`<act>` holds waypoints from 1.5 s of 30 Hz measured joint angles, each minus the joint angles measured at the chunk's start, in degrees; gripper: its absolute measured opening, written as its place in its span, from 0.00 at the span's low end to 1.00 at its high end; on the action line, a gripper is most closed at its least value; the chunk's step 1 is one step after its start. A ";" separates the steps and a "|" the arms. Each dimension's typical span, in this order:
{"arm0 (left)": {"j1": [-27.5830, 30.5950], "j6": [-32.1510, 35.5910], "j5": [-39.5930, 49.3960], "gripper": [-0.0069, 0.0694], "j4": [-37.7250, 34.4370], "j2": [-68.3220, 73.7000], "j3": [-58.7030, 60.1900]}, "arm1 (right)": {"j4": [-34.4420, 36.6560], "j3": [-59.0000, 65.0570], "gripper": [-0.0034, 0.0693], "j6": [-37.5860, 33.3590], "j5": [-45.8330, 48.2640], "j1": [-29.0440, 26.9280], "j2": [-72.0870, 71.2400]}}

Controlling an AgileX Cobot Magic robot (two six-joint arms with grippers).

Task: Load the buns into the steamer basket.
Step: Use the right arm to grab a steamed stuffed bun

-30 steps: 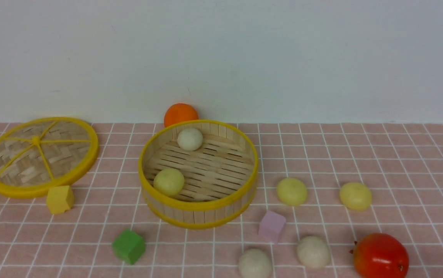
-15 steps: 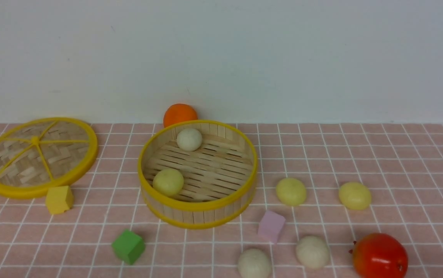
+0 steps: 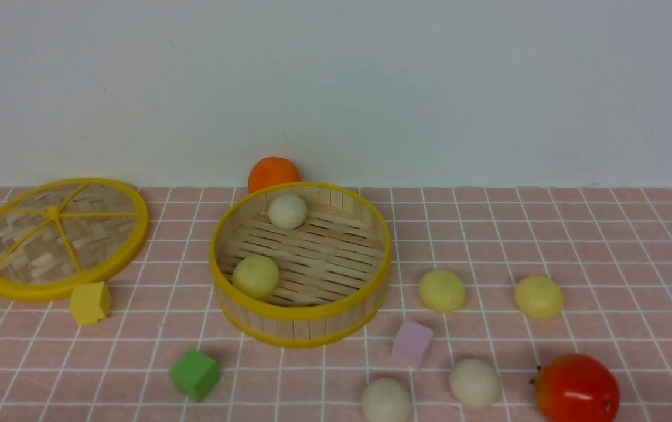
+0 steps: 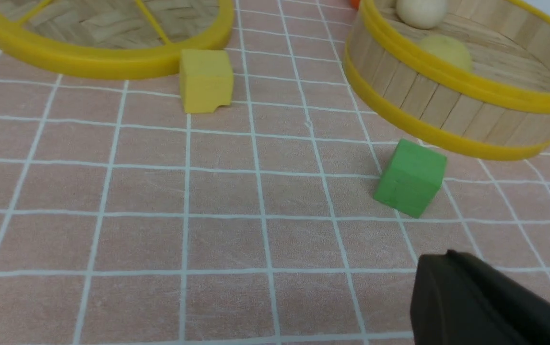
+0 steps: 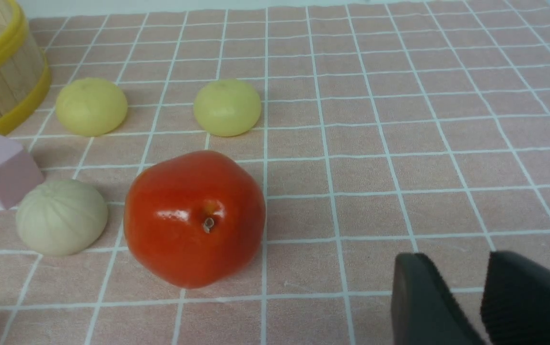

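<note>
A white-gridded pink tablecloth [image 3: 605, 246] carries everything. On it lie the steamer basket [image 3: 300, 313], the woven lid [image 3: 60, 290] to its left, a yellow block [image 3: 90, 302] just beside the lid, a green cube [image 3: 195, 374], a lilac block [image 3: 412, 343], an orange [image 3: 273, 173] behind the basket, perhaps touching it, two pale yellow buns [image 3: 442, 290] [image 3: 538, 297], two off-white buns [image 3: 474, 382] [image 3: 386, 401] and a red fruit [image 3: 576, 388].
</note>
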 joint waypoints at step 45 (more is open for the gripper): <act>0.00 0.00 0.00 0.14 0.00 0.00 0.00 | 10.21 -37.72 0.38 8.92 -4.76 0.00 30.38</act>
